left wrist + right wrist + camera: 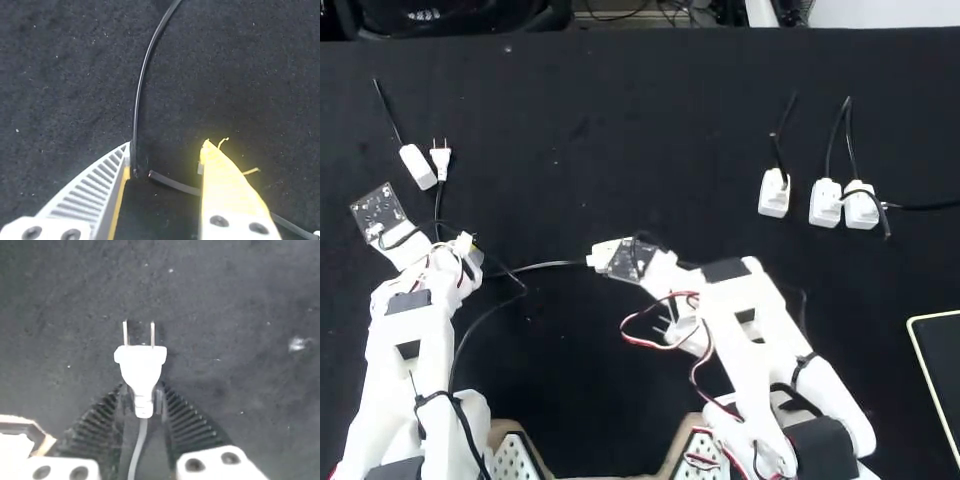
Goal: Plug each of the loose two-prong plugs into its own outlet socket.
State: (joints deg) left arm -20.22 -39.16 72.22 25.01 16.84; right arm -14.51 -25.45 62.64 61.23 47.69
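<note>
My right gripper (pixel 142 401) is shut on a white two-prong plug (pixel 140 365), whose prongs point away from the fingers just above the black mat. In the high view this plug (pixel 601 254) sits mid-table in the right gripper (pixel 613 257), and its cable (pixel 545 266) runs back between the fingers. My left gripper (pixel 167 162) stands open low over the mat, with a black cable (pixel 143 82) running between its fingers beside the ribbed one. Above the left gripper (pixel 462 250), at the far left, lie a second loose plug (pixel 441 158) and a white socket (pixel 417 166). Three white sockets (pixel 774 192) (pixel 826 202) (pixel 861 205) sit at the far right.
Black cables lead from the right-hand sockets to the table's far edge and right side. A dark flat panel with a pale rim (pixel 920 345) lies at the right edge. Red and white arm wires (pixel 655 325) hang beside the right arm.
</note>
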